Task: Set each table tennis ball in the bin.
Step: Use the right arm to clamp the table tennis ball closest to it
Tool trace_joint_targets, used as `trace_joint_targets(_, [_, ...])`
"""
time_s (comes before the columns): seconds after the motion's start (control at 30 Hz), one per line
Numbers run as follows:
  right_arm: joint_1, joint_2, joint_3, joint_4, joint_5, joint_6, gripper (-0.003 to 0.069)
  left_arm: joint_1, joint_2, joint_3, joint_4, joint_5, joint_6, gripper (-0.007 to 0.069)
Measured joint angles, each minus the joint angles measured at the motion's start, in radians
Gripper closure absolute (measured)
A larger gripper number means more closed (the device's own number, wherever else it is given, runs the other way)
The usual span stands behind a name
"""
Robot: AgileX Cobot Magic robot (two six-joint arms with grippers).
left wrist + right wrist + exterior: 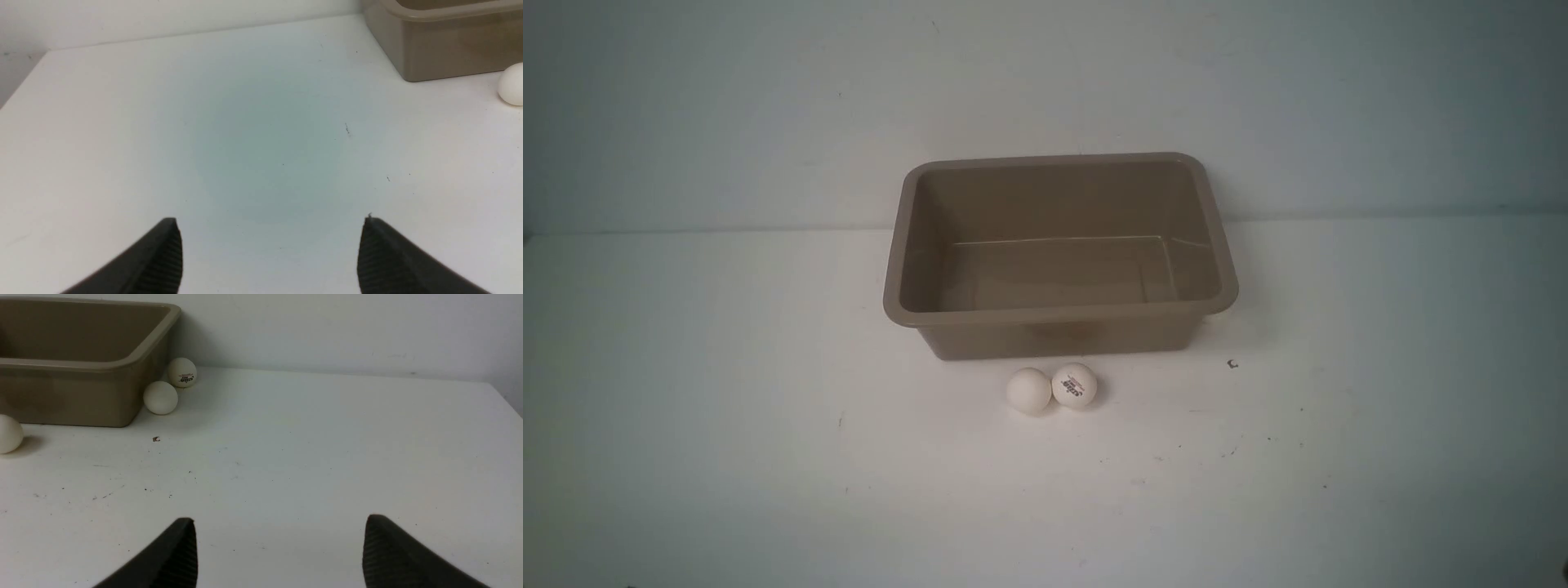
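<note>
Left gripper (pixel 271 220): black claw with ribbed pads, spread wide, nothing between the pads. It hangs over bare table, well apart from the bin.
Right gripper (pixel 280 518): the same black ribbed claw, equally wide, gripping nothing.
Hidden: neither arm shows in the front view. The near wall of the taupe rectangular plastic bin (pixel 1054 314) covers the near strip of its floor.
Cut off: the left wrist view shows one bin corner and a cropped ball (pixel 511 85) at the picture's edge. The right wrist view slices a half-seen ball (pixel 9 433) before the bin.
Hard to read: the dark print on the logo ball (pixel 1074 385), a small white plastic sphere.
Front pair: the logo ball touches the plain ball (pixel 1029 390), a smooth white sphere on its left. Both lie just in front of the bin's near wall.
Side pair: the plain side ball (pixel 160 397) and printed side ball (pixel 182 372) sit just beside the bin's right end wall, shown only in the right wrist view.
Around: white table (pixel 727 425) with dark specks, a dark fleck (pixel 1232 364) right of the bin, pale wall behind.
Bin axis: upright mid-table, mouth upward, long axis left to right, a long wall facing the robot.
</note>
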Motion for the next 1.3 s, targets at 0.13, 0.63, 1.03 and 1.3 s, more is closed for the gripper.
trace_joint_targets(0.13, [0.0, 0.0, 0.0, 0.0, 0.0, 0.0, 0.0165, 0.0, 0.0, 0.0, 0.0, 0.0, 0.0, 0.0104])
trace_joint_targets(0.63, [0.0, 0.0, 0.0, 0.0, 0.0, 0.0, 0.0165, 0.0, 0.0, 0.0, 0.0, 0.0, 0.0, 0.0104])
trace_joint_targets(1.03, [0.0, 0.0, 0.003, -0.026, -0.029, 0.001, 0.0165, 0.0, 0.0, 0.0, 0.0, 0.0, 0.0, 0.0104])
trace_joint_targets(1.3, [0.0, 0.0, -0.125, 0.0, -0.131, 0.02, 0.0165, 0.0, 0.0, 0.0, 0.0, 0.0, 0.0, 0.0104])
